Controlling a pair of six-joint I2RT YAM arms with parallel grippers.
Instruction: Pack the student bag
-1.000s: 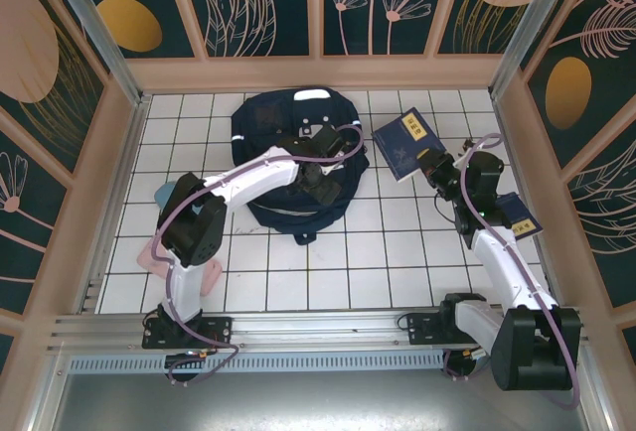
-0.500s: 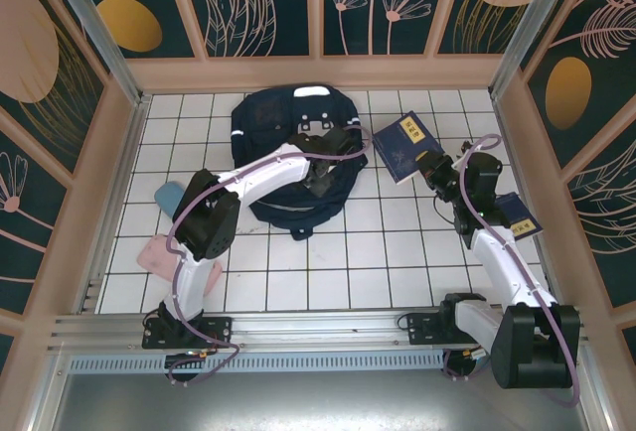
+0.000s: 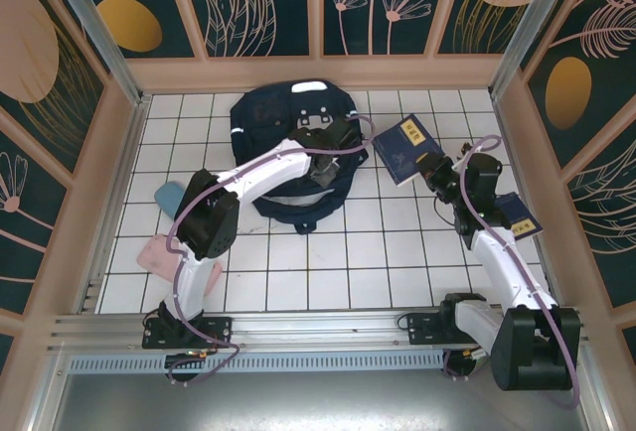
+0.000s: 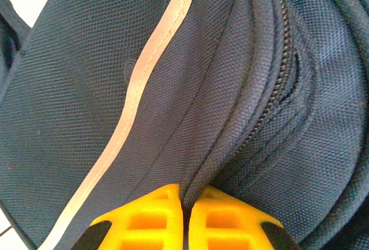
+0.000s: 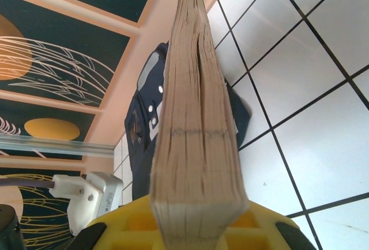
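Note:
The student bag [image 3: 270,121], navy with a thin white stripe [image 4: 144,77], lies on the white tiles at the back centre. My left gripper [image 3: 323,175] reaches over its right side. In the left wrist view, the yellow fingers [image 4: 150,218] are shut on a fold of the bag [image 4: 86,88] fabric beside a zipper [image 4: 277,83]. My right gripper [image 3: 431,170] holds a dark-blue book [image 3: 405,147] tilted just right of the bag. In the right wrist view the book's page edge [image 5: 196,117] stands up from between the jaws, with the bag [image 5: 144,126] behind it.
A second blue book [image 3: 520,215] lies by the right wall. A pale-blue item [image 3: 170,193] and a pink item [image 3: 162,256] rest on the tiles at the left. Wooden walls close in three sides.
My left gripper has closed from open onto a fold of the bag, and the bag has shifted slightly toward the back wall. The right gripper keeps holding the book.

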